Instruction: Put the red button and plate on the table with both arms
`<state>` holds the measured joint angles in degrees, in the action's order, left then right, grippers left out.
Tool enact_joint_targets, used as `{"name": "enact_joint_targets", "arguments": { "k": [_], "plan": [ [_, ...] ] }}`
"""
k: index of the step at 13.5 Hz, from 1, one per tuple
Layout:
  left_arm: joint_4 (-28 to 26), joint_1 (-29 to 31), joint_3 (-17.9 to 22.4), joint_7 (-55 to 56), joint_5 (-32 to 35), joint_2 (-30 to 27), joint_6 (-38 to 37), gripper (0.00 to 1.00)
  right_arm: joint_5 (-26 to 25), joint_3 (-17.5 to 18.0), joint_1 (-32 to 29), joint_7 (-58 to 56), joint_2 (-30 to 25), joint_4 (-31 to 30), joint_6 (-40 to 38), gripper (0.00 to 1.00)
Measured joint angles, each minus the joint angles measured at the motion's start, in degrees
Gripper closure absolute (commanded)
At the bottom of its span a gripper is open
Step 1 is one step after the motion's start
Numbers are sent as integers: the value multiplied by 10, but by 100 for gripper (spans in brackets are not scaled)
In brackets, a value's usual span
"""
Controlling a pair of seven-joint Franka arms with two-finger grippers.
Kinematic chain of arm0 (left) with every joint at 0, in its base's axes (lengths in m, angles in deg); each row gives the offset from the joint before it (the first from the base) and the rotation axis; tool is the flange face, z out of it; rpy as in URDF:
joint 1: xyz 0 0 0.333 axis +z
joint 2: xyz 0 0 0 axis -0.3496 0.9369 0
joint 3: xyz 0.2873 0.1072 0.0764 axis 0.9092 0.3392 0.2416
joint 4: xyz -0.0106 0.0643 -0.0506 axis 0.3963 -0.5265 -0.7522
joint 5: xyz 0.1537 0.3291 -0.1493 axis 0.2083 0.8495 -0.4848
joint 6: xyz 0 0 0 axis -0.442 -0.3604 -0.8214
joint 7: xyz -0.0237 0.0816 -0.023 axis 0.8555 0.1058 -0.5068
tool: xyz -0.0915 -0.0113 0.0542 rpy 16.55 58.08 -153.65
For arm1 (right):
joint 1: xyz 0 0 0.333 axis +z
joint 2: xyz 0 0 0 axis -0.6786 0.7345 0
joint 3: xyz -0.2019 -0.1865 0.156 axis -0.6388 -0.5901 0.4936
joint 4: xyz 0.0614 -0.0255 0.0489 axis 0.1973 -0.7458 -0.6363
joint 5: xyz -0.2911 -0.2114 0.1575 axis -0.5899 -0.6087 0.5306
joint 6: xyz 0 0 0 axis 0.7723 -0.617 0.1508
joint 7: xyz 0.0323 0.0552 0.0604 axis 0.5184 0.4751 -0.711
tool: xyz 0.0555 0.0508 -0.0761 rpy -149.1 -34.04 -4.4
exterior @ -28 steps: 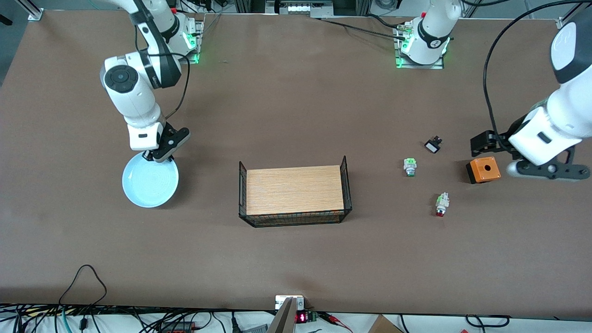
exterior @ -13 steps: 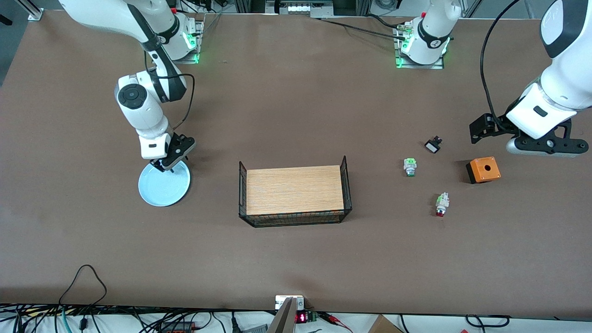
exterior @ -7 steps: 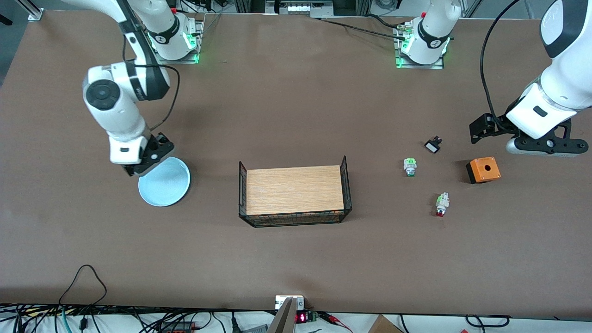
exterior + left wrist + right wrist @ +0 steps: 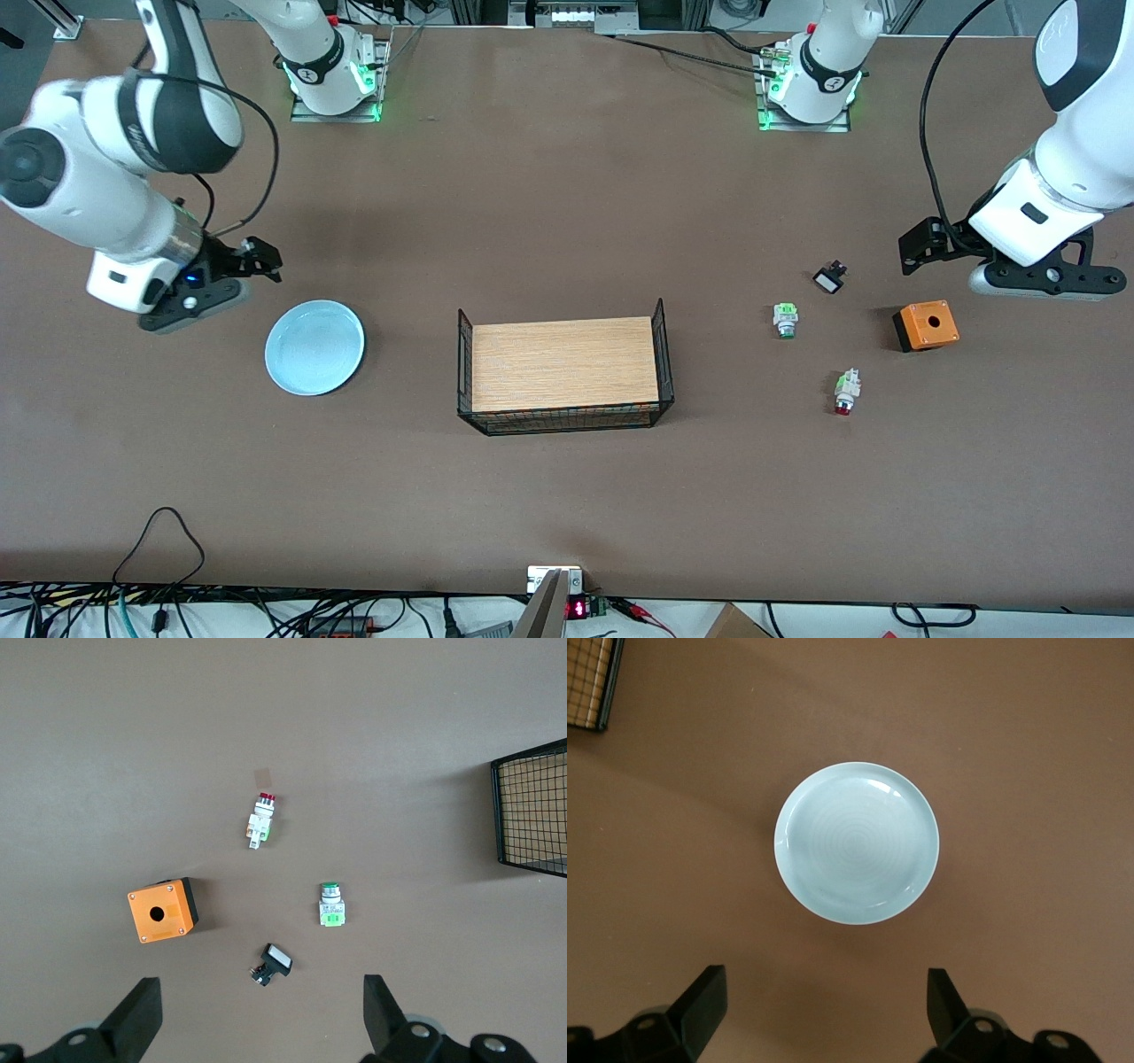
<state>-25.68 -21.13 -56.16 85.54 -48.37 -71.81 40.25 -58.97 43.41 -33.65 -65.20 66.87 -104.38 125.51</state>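
The light blue plate lies flat on the brown table, toward the right arm's end; it also shows in the right wrist view. My right gripper is open and empty, raised over the table beside the plate. The red button lies on its side on the table toward the left arm's end, and shows in the left wrist view. My left gripper is open and empty, held in the air over the table by the orange box.
A wooden tray with black wire sides stands mid-table. Around the red button lie a green-capped button, a black-and-white switch and an orange box with a hole. Cables run along the near edge.
My right gripper set the plate down flat, let go, then rose and swung away toward the right arm's end. My left gripper shifted a little sideways by the orange box, then held still.
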Motion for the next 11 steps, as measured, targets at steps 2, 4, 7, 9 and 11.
{"name": "enact_joint_targets", "arguments": {
  "k": [2,4,7,9,11],
  "plan": [
    [0,0,0,0,0,0,0,0,0,0,0,56,-17,16,-29,0],
    [0,0,0,0,0,0,0,0,3,0,0,98,-36,25,-53,0],
    [0,0,0,0,0,0,0,0,25,-6,0,151,-56,43,-70,0],
    [0,0,0,0,0,0,0,0,27,-12,0,172,-70,52,-75,0],
    [0,0,0,0,0,0,0,0,28,-16,0,184,-80,56,-77,0]
  ]
}}
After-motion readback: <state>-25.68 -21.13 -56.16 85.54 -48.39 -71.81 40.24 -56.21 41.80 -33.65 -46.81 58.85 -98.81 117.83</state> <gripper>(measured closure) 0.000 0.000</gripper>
